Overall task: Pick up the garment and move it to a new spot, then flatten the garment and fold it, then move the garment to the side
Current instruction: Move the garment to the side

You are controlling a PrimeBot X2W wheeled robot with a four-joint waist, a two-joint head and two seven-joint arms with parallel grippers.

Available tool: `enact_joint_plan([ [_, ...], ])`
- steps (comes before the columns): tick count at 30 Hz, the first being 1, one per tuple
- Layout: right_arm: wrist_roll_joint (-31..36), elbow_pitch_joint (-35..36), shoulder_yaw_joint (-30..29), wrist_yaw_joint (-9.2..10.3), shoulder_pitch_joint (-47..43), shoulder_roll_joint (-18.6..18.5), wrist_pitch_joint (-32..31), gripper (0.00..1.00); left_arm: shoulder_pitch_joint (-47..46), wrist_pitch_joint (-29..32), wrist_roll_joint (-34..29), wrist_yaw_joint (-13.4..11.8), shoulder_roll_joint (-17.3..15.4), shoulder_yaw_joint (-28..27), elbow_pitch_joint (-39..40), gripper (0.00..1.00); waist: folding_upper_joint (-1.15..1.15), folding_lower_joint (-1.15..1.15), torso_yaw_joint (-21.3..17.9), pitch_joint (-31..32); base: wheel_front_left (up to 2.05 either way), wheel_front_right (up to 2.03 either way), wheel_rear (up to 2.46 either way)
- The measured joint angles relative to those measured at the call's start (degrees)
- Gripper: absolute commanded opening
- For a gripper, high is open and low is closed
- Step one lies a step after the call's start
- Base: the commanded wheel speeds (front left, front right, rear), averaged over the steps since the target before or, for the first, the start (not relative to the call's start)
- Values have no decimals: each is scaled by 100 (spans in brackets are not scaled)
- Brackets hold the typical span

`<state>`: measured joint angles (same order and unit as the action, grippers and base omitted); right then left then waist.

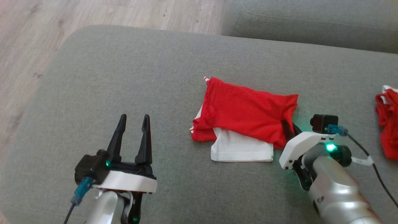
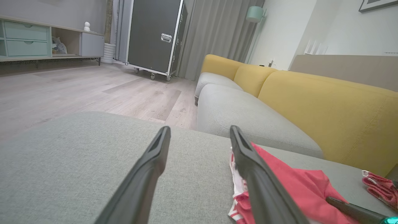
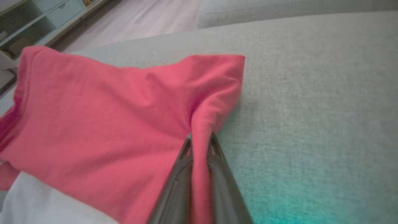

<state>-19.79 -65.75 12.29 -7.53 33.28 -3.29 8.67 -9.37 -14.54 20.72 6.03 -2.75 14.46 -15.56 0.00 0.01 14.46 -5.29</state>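
Note:
The garment (image 1: 245, 109), red with a white layer showing under its near edge, lies folded in the middle of the grey cushion (image 1: 124, 68). My right gripper (image 1: 289, 128) sits at the garment's right edge. In the right wrist view the right gripper (image 3: 200, 137) is shut on a pinched ridge of the red garment (image 3: 108, 118). My left gripper (image 1: 135, 115) rests at the lower left, open and holding nothing, well to the left of the garment. In the left wrist view the left gripper (image 2: 200, 129) points across the cushion, with the garment (image 2: 289, 183) to its right.
A second red and white cloth (image 1: 388, 118) lies crumpled at the cushion's right edge. Wooden floor (image 1: 31, 46) runs past the cushion's left and far sides. Another grey seat (image 1: 311, 21) adjoins at the back, with a yellow backrest (image 2: 326, 109) and a black wheeled case (image 2: 155, 34) beyond.

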Motion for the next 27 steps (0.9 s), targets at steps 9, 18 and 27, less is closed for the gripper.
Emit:
enact_joint_plan([
  [9,1078,-188,36,0,247,-7,454,0,30,0,223,-46,0,70,91,100,0,0,-381,261,0,0,0],
  [18,1902,666,115,0,254,-546,548,0,53,-1,257,-152,0,260,267,100,0,-1,-901,412,0,0,0],
  [27,1884,1651,420,0,482,-1610,-34,0,17,-10,256,-194,0,235,359,100,0,0,-1369,121,0,0,0],
])
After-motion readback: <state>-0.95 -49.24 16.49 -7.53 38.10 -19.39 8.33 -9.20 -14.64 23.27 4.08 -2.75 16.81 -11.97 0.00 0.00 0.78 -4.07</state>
